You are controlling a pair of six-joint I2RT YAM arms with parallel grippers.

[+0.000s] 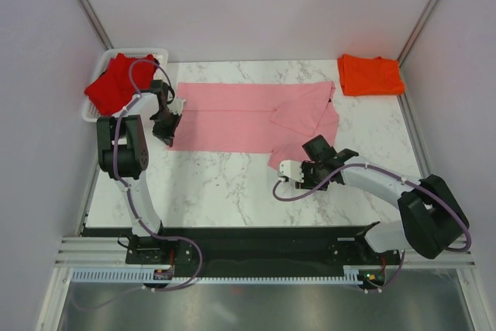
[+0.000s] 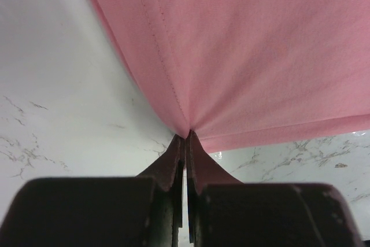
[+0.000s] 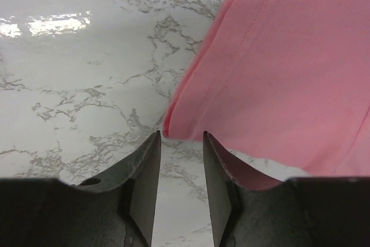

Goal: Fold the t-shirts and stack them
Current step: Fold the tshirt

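Top external: pink t-shirt (image 1: 232, 114) lies spread in the middle of the table (image 1: 225, 184), its right end partly folded over. Left gripper (image 2: 186, 137) is pinched fully closed on the shirt's left hem, with cloth bunching into the tips. Right gripper (image 3: 181, 136) has its jaws partway apart and holds nothing; the near hem corner sits just ahead of the gap.

Step in hand, my read: getting a two-point hold for a fold. To do it well, the right gripper should slide forward until the corner is between the fingers and close on all layers. Then both should lift evenly so the cloth doesn't drag or twist.

Counts:
- Three t-shirts: one pink; one orange t-shirt (image 1: 370, 75) folded at the far right corner; one red t-shirt (image 1: 116, 84) in the white basket (image 1: 151, 53) at far left.
- One basket.
- Two grippers.
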